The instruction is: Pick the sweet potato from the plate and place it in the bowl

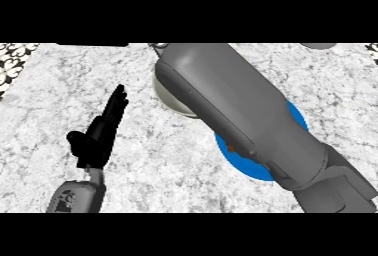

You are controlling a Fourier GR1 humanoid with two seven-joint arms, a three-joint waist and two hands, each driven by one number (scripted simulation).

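My right forearm [236, 115] runs from the lower right up to the top of the head view and covers most of the scene. Under it, parts of a blue plate [247, 167] show on both sides of the arm. A tiny orange-brown speck at the arm's edge [231, 148] may be the sweet potato; the rest is hidden. The pale bowl [166, 97] peeks out left of the arm, beyond the plate. The right hand itself does not show. My left hand [100, 135] rests open at the left, fingers straight and pointing away.
The marble counter [66, 90] spreads all around. A dark flat object [92, 44] and a grey rounded one [321, 45] lie at the far edge. A patterned surface [13, 62] borders the counter's left side.
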